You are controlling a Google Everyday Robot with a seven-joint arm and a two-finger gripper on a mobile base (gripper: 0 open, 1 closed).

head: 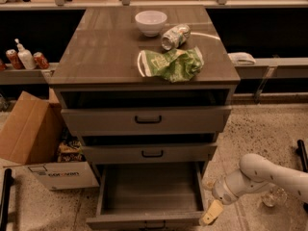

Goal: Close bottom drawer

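Observation:
The bottom drawer [149, 192] of the grey cabinet is pulled far out, its grey box interior showing and its narrow front panel [144, 222] at the frame's lower edge. My gripper [211, 211] is on the end of the white arm [262, 174], low at the right, just beside the drawer's right front corner. One pale fingertip [211, 213] points down and left towards that corner. The two drawers above are each slightly open.
On the cabinet top stand a white bowl [150, 22], a tipped can [175, 36] and a green chip bag [171, 64]. An open cardboard box [36, 141] stands on the floor at the left. Cans and a bottle [24, 57] sit on a left shelf.

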